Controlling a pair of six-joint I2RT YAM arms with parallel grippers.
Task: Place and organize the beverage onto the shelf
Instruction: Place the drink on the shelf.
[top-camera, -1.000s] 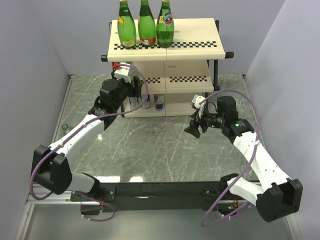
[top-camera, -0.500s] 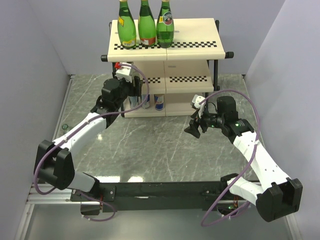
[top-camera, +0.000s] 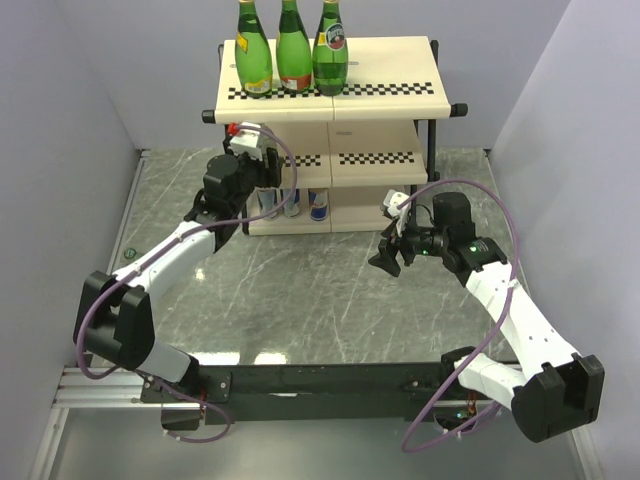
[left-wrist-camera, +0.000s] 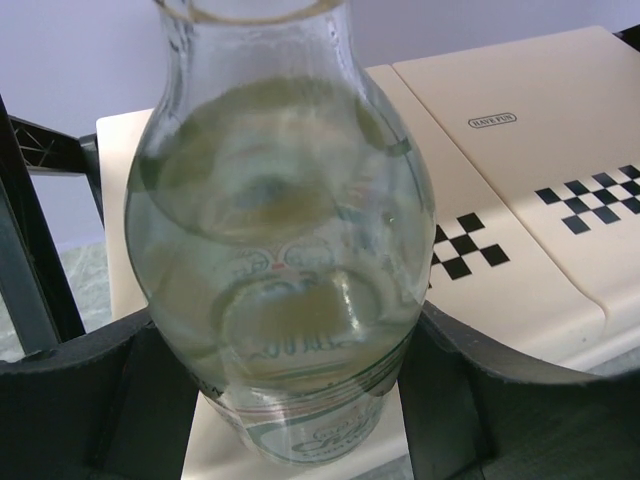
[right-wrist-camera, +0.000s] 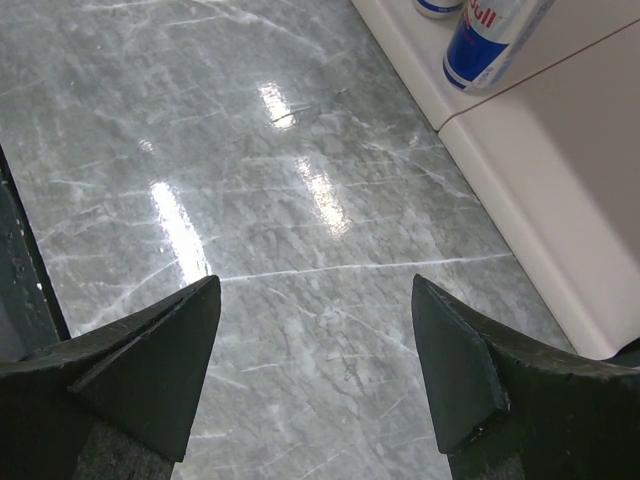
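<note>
- The left fingers (left-wrist-camera: 85, 400) were clamped on a clear glass bottle (left-wrist-camera: 285, 250), one dark finger pressed to each side of its lower body – a hold at middling width, set by the bottle's girth.
- That bottle stood upright at the left end of the shelf (top-camera: 330, 95), against the middle tier, with a cream board and its checkered strip (left-wrist-camera: 580, 205) just behind and to the right of it. I could not tell whether its base rested on the board.
- From the top camera the left wrist covered the bottle.
- The top tier carried three green bottles (top-camera: 293, 50) in a row at its left half, close together and upright.
- The bottom tier held cans towards the left, among them a blue and silver one (right-wrist-camera: 490, 40) near the board's front edge.
- The right fingers (right-wrist-camera: 150, 365) stood wide apart and held nothing – only the grey marbled tabletop (right-wrist-camera: 280, 200) showed between them.
- They hung over the tabletop just in front of the shelf's lower right part, apart from it.
</note>
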